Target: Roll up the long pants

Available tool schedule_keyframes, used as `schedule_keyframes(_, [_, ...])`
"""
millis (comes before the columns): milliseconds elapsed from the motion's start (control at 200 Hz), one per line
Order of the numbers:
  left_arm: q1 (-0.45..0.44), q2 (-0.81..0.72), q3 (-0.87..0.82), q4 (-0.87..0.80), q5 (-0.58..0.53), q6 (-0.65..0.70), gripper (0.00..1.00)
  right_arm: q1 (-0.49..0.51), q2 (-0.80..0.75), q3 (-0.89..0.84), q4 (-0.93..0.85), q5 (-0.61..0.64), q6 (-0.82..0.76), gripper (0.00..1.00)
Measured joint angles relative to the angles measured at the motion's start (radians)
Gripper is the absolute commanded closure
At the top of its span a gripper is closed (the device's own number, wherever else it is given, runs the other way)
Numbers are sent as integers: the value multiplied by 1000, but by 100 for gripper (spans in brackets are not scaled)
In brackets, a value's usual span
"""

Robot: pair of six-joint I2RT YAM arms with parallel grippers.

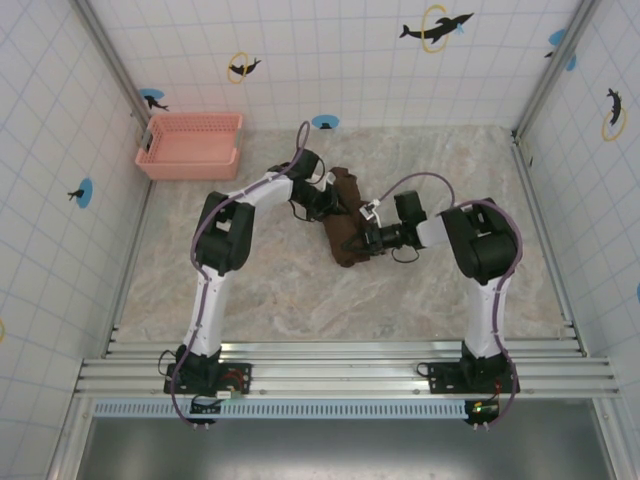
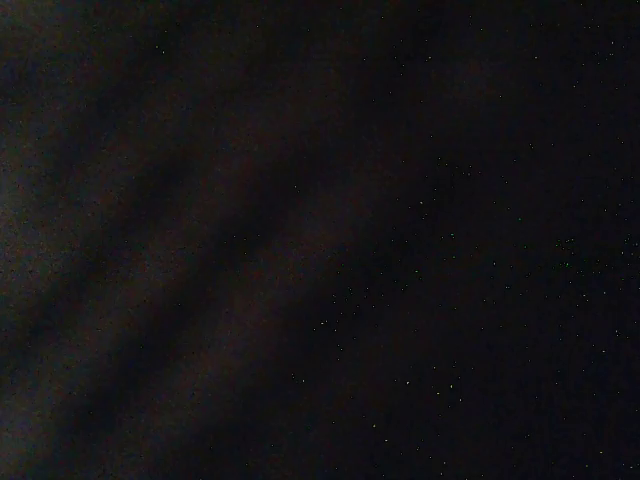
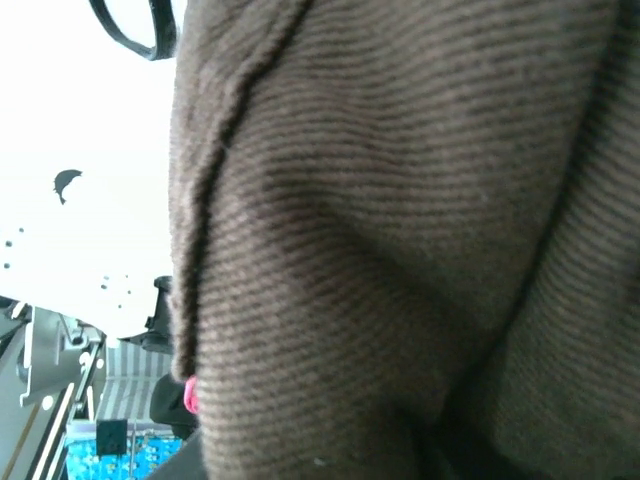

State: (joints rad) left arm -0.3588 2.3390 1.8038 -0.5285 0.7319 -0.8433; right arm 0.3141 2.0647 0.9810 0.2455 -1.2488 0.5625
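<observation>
Counting | long pants point(image 1: 343, 243): 1, bunched | pink basket point(image 1: 190, 160): 1, far left

A marbled table top point(image 1: 280, 295) is enclosed by white tiled walls point(image 1: 330, 70) under even, bright light.

The beige, veined surface is bounded on the left, far and right sides by square white tiles, over which dolphin stickers point(image 1: 436, 27) with blue discs and yellow rings are scattered. Grey metal posts point(image 1: 108, 58) are set in the far corners. A pink mesh basket point(image 1: 190, 145) is placed far left, and aluminium rails point(image 1: 340, 372) are laid across the near edge.
</observation>
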Motion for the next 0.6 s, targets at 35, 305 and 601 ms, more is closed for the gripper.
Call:
schedule_keyframes(35, [-3, -6, 9, -18, -30, -2, 100, -4, -24, 12, -80, 17, -31, 44])
schedule_keyframes(305, [0, -9, 259, -213, -303, -14, 100, -239, -201, 4, -611, 334, -261, 35])
schedule_keyframes(601, [199, -5, 515, -134, -391, -160, 100, -336, -352, -198, -682, 370, -302, 37])
